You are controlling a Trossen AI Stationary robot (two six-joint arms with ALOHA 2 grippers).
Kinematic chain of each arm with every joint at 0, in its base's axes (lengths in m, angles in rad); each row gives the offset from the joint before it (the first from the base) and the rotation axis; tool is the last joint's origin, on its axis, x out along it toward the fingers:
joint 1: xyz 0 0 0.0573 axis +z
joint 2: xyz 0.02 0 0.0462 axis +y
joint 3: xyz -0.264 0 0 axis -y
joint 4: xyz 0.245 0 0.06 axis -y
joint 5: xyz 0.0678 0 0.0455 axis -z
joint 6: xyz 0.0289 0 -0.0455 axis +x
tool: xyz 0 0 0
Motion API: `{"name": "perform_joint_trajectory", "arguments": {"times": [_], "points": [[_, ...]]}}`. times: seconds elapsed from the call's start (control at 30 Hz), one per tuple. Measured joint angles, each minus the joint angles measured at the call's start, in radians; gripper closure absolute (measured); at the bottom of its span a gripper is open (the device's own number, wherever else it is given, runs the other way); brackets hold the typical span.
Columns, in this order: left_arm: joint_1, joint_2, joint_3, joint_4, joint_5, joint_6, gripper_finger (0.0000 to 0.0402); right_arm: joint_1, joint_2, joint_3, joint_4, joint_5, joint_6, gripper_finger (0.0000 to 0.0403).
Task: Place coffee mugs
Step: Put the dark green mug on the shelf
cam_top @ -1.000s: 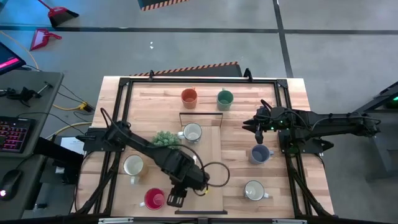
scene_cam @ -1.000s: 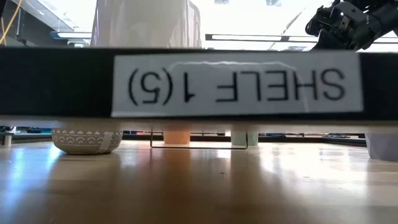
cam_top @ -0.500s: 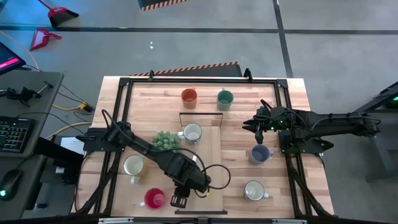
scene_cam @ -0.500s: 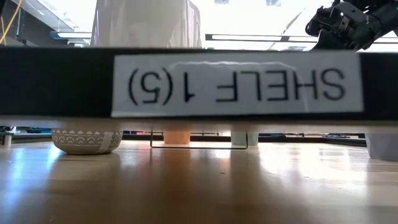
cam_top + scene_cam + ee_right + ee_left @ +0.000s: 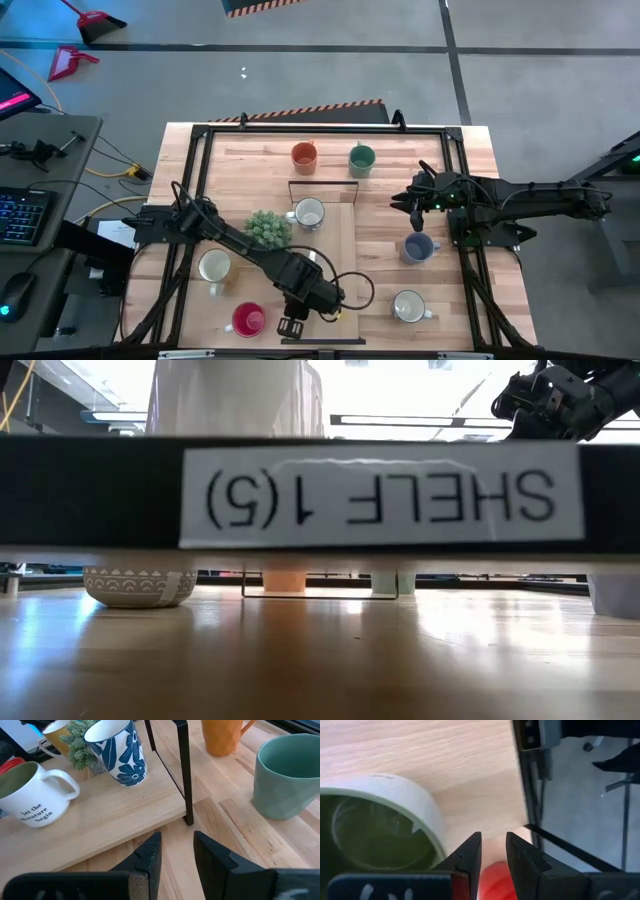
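A wooden table (image 5: 380, 230) is being seen from directly above, with 2 dark robot arms reaching over it. The left gripper (image 5: 290, 327) is hovering at the near edge, just beside a red mug (image 5: 247, 319). In its wrist view, its fingers (image 5: 470, 857) are standing a narrow gap apart with a red surface showing low between them; whether they are pinching anything cannot be told. A pale mug with a green inside (image 5: 380, 832) is sitting close beside them.

The right gripper (image 5: 415, 204) is waiting above the table's right side, near a blue-grey mug (image 5: 417, 246). Its fingers (image 5: 147, 857) are standing slightly apart and gripping nothing.

An orange mug (image 5: 304, 155) and a teal mug (image 5: 361, 157) are standing side by side at the far end. A mug with a blue flower pattern (image 5: 120, 750) is sitting on a raised wooden board, next to a spiky green plant (image 5: 266, 227). 2 cream mugs are resting on the table, 1 at the left (image 5: 214, 267) and 1 at the near right (image 5: 408, 306).
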Motion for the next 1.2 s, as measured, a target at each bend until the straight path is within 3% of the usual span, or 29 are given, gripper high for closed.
{"name": "perform_joint_trajectory", "arguments": {"times": [1.2], "points": [[0.067, 0.031, 0.0, -0.115, -0.1, -0.011, 0.0326, 0.0, 0.0, 0.0, -0.027, -0.005, 0.0, 0.0308]]}}
